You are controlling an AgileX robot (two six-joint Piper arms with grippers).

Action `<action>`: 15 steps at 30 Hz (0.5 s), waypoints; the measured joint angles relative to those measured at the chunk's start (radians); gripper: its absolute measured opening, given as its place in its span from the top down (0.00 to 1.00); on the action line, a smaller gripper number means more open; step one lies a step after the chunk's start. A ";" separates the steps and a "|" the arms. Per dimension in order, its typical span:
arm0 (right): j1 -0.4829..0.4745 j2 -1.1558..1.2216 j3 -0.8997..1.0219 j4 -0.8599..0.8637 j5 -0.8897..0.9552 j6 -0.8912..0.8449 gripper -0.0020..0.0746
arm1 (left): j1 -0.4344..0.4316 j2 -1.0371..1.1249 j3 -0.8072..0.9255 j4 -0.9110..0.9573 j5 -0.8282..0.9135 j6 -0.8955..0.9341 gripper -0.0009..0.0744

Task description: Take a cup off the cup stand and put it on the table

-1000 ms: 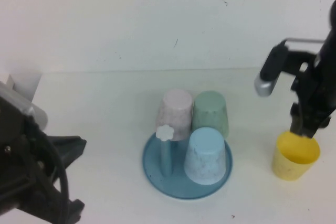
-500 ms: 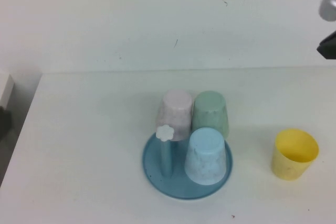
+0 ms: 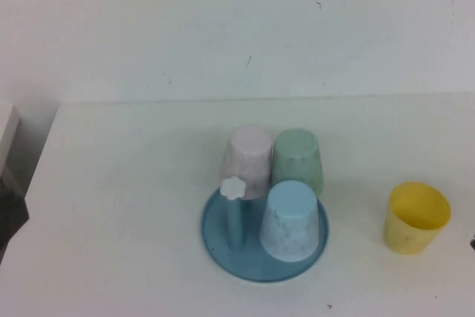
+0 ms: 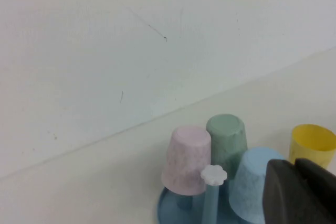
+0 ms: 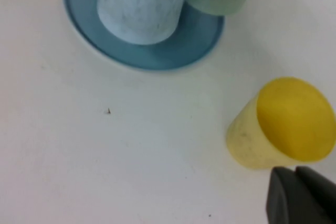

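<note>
Off to the robot's right of the cup stand, well apart from it, the yellow cup stands upright on the white table, mouth up and touching nothing else. By the look of it the task's job is as good as done: the cup is off its peg and set down.

The right gripper is out of the high view; its own camera shows dark fingertips pressed together with nothing between them, just beside the cup's rim and apart from it. The cup lies just ahead of those tips, the stand farther off beyond it. The left gripper is likewise drawn together and empty; from it the stand is near and ahead, with the yellow cup farther out past the light blue cup.

What remains is a clean retreat. I judge the right arm should pull away from the cup without sweeping sideways, since the light plastic cup would tip or slide at a brush from the fingers. Three cups sit upside down on the stand, the pink cup, the green cup and the light blue one, and one bare peg shows its white flower cap.

No brand, label or writing can be read on any cup, on the stand or on the table.
</note>
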 joint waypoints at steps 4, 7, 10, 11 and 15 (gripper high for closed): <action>0.000 -0.135 0.149 0.049 -0.092 -0.004 0.97 | 0.000 0.000 0.021 -0.027 -0.002 0.000 0.99; 0.000 -0.233 0.210 0.085 -0.126 -0.006 0.97 | 0.000 0.000 0.028 -0.029 0.003 0.000 0.99; 0.000 -0.304 0.241 0.106 -0.128 -0.006 0.97 | 0.000 0.000 0.034 -0.031 0.015 -0.003 0.99; 0.000 -0.317 0.246 0.107 -0.125 -0.006 0.97 | 0.000 0.000 0.035 -0.031 0.020 -0.005 0.99; 0.000 -0.353 0.254 0.112 -0.088 -0.006 0.97 | 0.000 0.000 0.035 -0.031 0.035 -0.005 0.99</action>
